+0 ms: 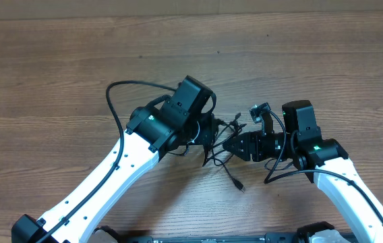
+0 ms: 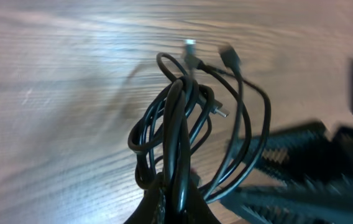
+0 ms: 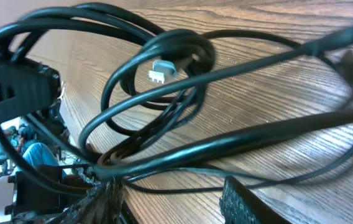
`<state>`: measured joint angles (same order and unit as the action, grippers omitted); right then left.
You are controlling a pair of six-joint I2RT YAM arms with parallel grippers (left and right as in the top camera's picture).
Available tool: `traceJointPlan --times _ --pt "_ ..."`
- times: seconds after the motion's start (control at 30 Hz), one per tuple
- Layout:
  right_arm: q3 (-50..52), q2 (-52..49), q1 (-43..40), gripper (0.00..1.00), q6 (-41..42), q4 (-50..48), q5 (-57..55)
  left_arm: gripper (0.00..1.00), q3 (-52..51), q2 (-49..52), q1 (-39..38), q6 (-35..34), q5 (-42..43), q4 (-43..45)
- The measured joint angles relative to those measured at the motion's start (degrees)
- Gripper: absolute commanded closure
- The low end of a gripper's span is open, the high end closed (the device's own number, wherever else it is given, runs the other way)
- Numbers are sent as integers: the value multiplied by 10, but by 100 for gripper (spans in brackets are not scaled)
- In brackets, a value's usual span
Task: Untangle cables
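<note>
over the middle of the desk [image 1: 56, 67], between the two arms, the cables [image 2: 178, 118] hang in one tangled black bunch, with loops hanging above the wood and a loose plug [image 1: 241, 189] dangling from it. the left fingers [image 2: 148, 214] are clamped tight on the bunch. the right fingers [image 3: 248, 202] stand partly apart, with cords crossing the gap and none pinched.
</note>
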<state>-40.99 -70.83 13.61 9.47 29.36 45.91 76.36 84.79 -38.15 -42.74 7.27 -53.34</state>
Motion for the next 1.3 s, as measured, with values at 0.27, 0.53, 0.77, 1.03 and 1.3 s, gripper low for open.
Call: traceJointPlan --times 0.27,0.53,0.77,1.03,1.3 --pt "0 0 0 49 9 6 2 95 0 0 0 -209 -91 -56" --pt "0 0 0 48 10 6 2 95 0 0 0 -273 -178 -117" --pt "0 0 0 47 10 7 2 86 0 0 0 -281 -245 -157" --pt "0 0 0 47 10 7 1 24 0 0 0 -287 -267 -158" --pt "0 0 0 46 10 7 2 7 0 0 0 -291 -271 -167"
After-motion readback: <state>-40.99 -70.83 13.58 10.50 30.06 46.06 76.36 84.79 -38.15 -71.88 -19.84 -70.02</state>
